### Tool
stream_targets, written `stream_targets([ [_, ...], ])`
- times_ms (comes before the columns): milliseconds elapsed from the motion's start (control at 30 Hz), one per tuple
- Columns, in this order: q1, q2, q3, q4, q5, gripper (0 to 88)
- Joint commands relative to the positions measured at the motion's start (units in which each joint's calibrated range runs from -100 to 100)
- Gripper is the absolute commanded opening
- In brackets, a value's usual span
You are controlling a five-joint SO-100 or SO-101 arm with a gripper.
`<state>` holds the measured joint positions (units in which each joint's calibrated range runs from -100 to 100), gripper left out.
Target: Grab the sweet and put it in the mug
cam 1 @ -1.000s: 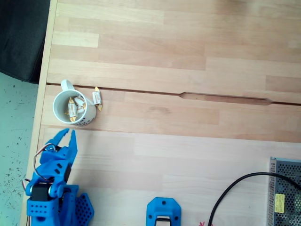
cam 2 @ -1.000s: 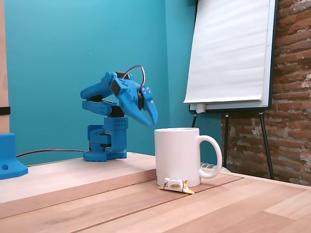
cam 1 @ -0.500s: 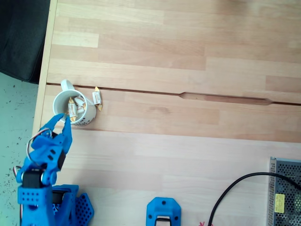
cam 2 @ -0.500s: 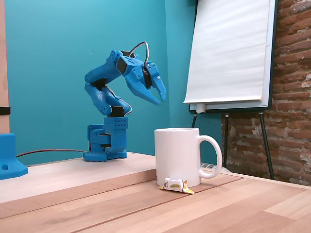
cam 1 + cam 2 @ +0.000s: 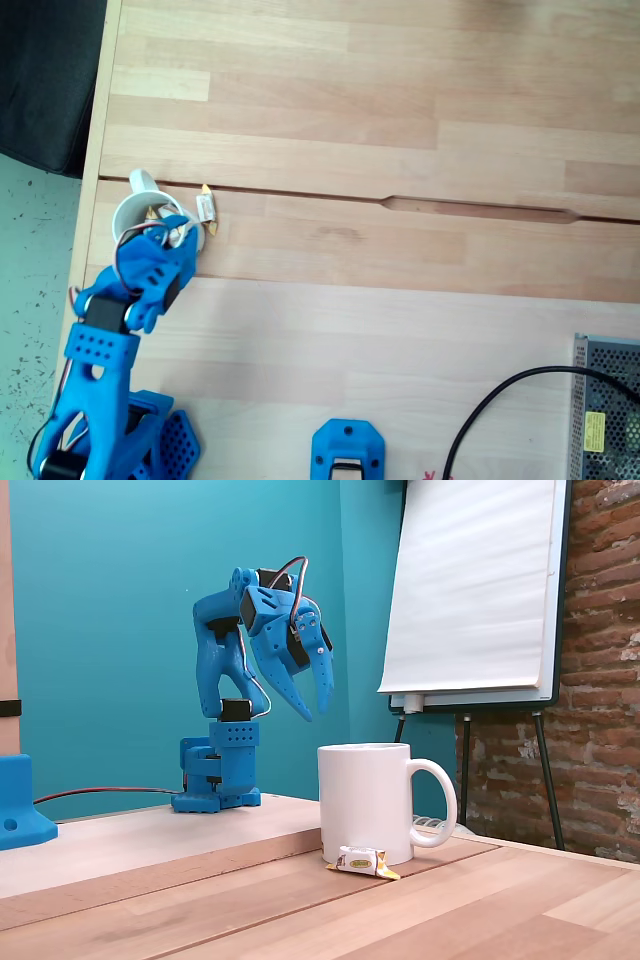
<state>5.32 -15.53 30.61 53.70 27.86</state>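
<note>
Hand [image 5: 315, 702] is hanging nearly shut and empty above the mug [image 5: 366, 802]; sweet [image 5: 362, 861] is lying on the bench touching the mug's base. Risk: descending fingers clipping the mug.

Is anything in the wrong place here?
Yes. One sweet lies on the table right beside the mug, not inside it like the others. The nearly shut gripper hangs above the mug, holding nothing.
</note>
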Motion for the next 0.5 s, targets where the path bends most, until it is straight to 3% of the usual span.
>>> stream_targets([
  [0, 1.8, 4.0, -7.24, -0.8, 0.0, 4.6],
  [167, 1.73, 13.72, -11.17, -0.8, 0.78, 4.6],
  [467, 1.65, 25.51, -13.22, -0.8, 8.01, 4.7],
])
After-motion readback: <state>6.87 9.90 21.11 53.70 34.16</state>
